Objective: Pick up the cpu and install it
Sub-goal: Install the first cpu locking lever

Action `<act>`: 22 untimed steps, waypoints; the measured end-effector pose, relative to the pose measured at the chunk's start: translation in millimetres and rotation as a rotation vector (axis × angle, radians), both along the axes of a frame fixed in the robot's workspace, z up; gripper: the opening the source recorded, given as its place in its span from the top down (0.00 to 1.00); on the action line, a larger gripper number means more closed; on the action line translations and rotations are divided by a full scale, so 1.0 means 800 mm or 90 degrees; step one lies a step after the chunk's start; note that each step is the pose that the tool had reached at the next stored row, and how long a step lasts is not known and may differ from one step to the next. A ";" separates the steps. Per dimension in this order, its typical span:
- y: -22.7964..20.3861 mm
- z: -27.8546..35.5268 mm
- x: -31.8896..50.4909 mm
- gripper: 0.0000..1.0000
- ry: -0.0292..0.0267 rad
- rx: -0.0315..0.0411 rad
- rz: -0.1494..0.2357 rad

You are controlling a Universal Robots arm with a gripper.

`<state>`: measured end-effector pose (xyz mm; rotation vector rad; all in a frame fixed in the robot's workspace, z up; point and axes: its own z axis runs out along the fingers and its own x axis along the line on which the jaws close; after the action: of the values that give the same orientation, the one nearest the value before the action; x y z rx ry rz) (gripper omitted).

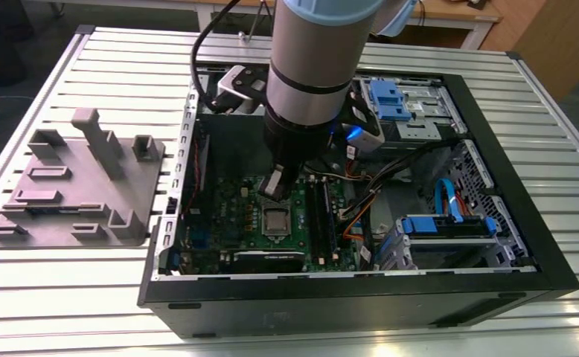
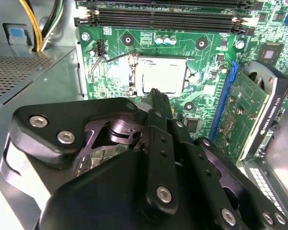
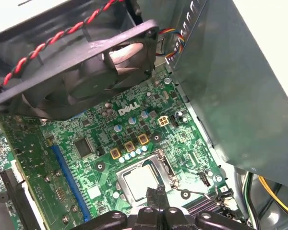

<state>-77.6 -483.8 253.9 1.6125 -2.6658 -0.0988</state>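
An open computer case (image 1: pixel 369 306) is lying on its side on a slatted metal desk (image 1: pixel 91 297), taking up the centre and right of the exterior view. A grey plastic tray (image 1: pixel 71 195) with raised blocks is sitting on the desk at the exterior view's left, just beside the case.

The robot arm (image 1: pixel 315 67) is coming down from the top centre of the frame into the case. Its end effector (image 1: pixel 274 187) is hanging over the green motherboard (image 1: pixel 232 199), near the middle of the frame.

The cpu (image 1: pixel 274 220), a small silver-grey square, is lying flat inside the square socket on the motherboard, just below the end effector's tip in the exterior view. In both wrist views the cpu (image 2: pixel 162 75) (image 3: pixel 138 180) is sitting within the socket's metal frame (image 2: pixel 133 72).

The end effector (image 2: pixel 155 96) (image 3: pixel 156 195) is narrow: its dark fingertips are pressing together into a single point, with nothing visible between them. That point is hovering just beside one edge of the cpu; whether it is touching cannot be told.

A black fan (image 3: pixel 86 62) with a red-and-black twisted wire is showing in the first wrist view. Long black memory slots (image 2: pixel 158 19) are running along the board in the second wrist view.
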 end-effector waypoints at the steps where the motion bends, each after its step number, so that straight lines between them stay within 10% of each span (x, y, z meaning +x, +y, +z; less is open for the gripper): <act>1: 0.0000 0.0000 0.000 0.90 0.0000 0.0000 0.000; 22: 0.0132 -0.0001 0.001 0.90 -0.0001 0.0018 0.000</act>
<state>-76.6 -473.3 253.8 1.6134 -2.6670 -0.1024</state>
